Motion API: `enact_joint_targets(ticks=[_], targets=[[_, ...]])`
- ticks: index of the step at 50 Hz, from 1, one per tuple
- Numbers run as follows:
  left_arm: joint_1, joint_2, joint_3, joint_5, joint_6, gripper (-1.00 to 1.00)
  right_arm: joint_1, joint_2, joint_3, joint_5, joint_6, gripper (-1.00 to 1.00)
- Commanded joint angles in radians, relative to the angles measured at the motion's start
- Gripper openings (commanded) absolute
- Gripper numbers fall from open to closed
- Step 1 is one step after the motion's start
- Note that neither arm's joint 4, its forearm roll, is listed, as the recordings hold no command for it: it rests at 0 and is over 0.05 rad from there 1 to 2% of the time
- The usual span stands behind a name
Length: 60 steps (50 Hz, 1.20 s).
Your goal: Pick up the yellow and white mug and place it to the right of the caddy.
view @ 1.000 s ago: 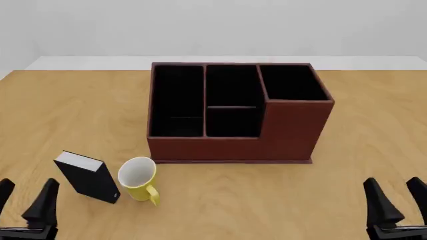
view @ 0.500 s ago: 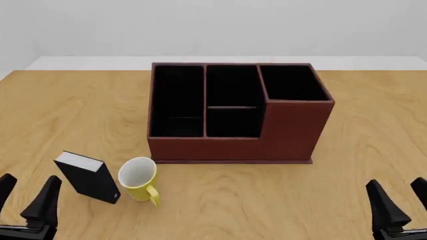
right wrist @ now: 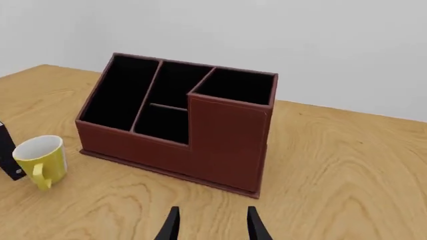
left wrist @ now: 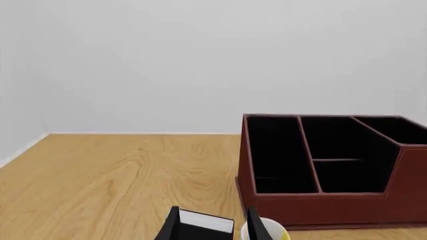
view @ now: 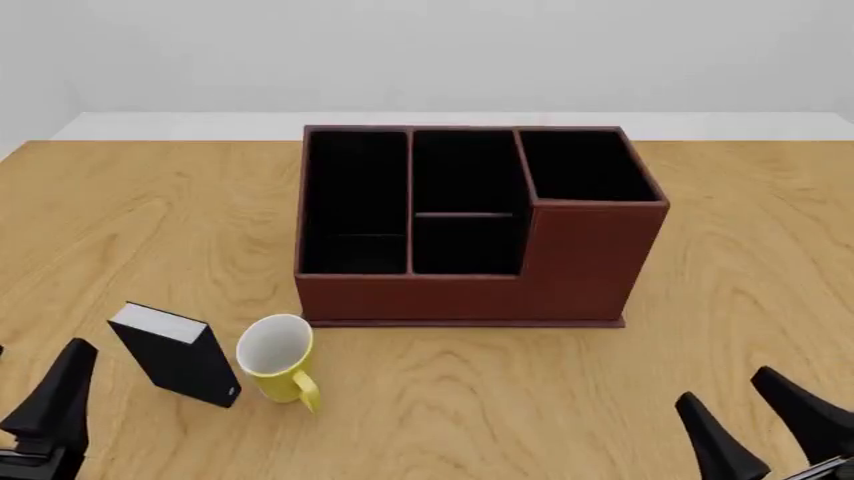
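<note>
The yellow and white mug (view: 276, 355) stands upright on the table in front of the caddy's left front corner, handle toward me. It also shows in the right wrist view (right wrist: 41, 157), and as a sliver in the left wrist view (left wrist: 275, 233). The reddish-brown caddy (view: 467, 235) stands mid-table, its taller section at the right; it shows in both wrist views (left wrist: 333, 165) (right wrist: 180, 125). My left gripper (view: 27, 420) is open and empty at the near left edge, left of the mug. My right gripper (view: 761, 425) is open and empty at the near right, angled leftward.
A small black book (view: 174, 352) with white pages stands just left of the mug, almost touching it. It shows between the left fingers in the left wrist view (left wrist: 200, 227). Bare wooden table (view: 747, 300) lies right of the caddy.
My left gripper has shifted left, one finger now at the frame edge. My right gripper has moved left and turned its fingers toward the left. Mug, book and caddy have not moved.
</note>
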Motion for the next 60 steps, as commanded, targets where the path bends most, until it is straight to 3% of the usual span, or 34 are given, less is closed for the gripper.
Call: enact_joint_targets(ticks=[1, 7, 22, 46, 56, 60], targets=[[0.007, -0.004, -0.036, 0.026, -0.002, 1.00, 0.104, 0.000, 0.036, -0.013, -0.014, 1.00], [0.010, -0.004, -0.051, 0.035, -0.001, 1.00, 0.133, 0.016, 0.039, -0.025, -0.016, 1.00], [0.003, -0.004, -0.083, 0.057, 0.005, 1.00, 0.195, 0.297, 0.039, -0.292, -0.014, 1.00], [0.016, -0.004, -0.100, 0.066, -0.001, 1.00, 0.336, 0.939, 0.037, -0.910, -0.045, 1.00], [0.026, -0.004, -0.115, 0.072, 0.003, 1.00, 0.380, 1.162, 0.023, -1.109, -0.038, 1.00], [0.024, -0.004, -0.113, 0.070, 0.004, 1.00, 0.385, 1.200, 0.008, -1.130, -0.030, 1.00]])
